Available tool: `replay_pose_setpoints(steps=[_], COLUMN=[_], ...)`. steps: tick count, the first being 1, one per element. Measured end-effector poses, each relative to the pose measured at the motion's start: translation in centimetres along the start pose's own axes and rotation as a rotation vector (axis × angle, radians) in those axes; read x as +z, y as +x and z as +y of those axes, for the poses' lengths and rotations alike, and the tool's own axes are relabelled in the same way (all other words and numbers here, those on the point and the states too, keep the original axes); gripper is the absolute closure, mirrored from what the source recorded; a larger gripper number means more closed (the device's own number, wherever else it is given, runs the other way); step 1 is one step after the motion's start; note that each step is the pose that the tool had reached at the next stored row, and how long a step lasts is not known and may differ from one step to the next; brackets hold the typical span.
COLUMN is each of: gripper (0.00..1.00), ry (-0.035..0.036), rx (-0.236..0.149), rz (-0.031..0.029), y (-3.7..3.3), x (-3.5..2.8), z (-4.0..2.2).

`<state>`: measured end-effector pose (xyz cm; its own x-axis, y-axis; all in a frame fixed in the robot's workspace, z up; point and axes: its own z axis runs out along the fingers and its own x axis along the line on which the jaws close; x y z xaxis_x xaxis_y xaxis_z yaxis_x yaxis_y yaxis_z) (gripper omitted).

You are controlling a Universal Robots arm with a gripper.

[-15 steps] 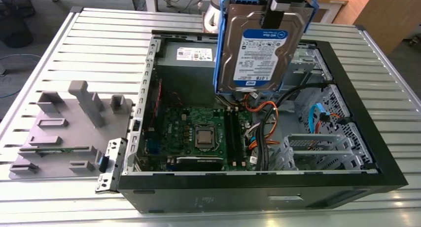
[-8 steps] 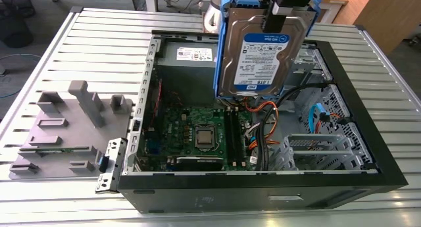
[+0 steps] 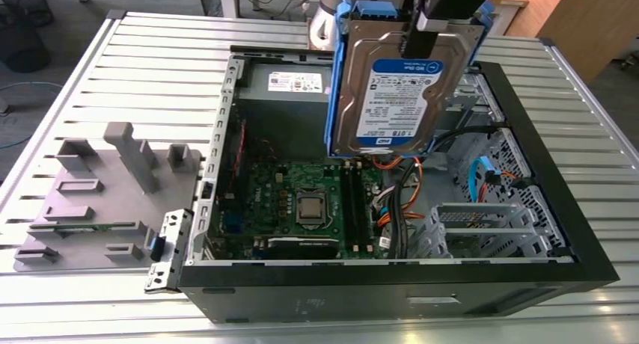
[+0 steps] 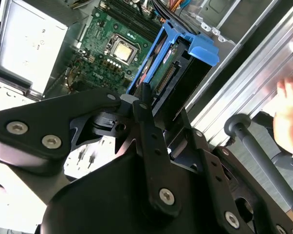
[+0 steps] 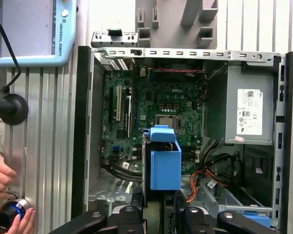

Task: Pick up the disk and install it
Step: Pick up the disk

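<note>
The disk (image 3: 399,90) is a silver drive with a white-and-blue label and a blue bracket along its edges. It hangs upright on edge above the open computer case (image 3: 399,280), over the motherboard's right part in the exterior view. My gripper (image 3: 424,26) is shut on the disk's upper end. In the second wrist view the disk (image 4: 178,63) points away from my black fingers (image 4: 142,105), down toward the case. The first wrist view looks along the disk's blue bracket (image 5: 164,165) onto the case interior.
Inside the case lie the motherboard (image 3: 299,202), a grey power-supply box (image 5: 248,112), bundled cables (image 3: 399,198) and a metal drive cage (image 3: 489,228). A grey fixture block (image 3: 100,187) stands at the exterior view's left. A person's hands (image 5: 0,175) and a pendant (image 5: 29,29) are beside the case.
</note>
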<state>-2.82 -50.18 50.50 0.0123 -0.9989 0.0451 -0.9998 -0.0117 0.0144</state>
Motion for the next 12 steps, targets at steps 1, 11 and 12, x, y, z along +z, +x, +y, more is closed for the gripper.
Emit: replay_pose_setpoints(steps=[1,11,12], gripper=[0.65,0.65,0.65], ry=[0.0000,-0.0001,-0.0001], rx=[0.000,0.000,0.000], rz=[0.0009,0.0106,0.0106], y=[0.16,1.50,1.53], x=[0.01,0.08,0.08], z=[0.00,0.02,0.02])
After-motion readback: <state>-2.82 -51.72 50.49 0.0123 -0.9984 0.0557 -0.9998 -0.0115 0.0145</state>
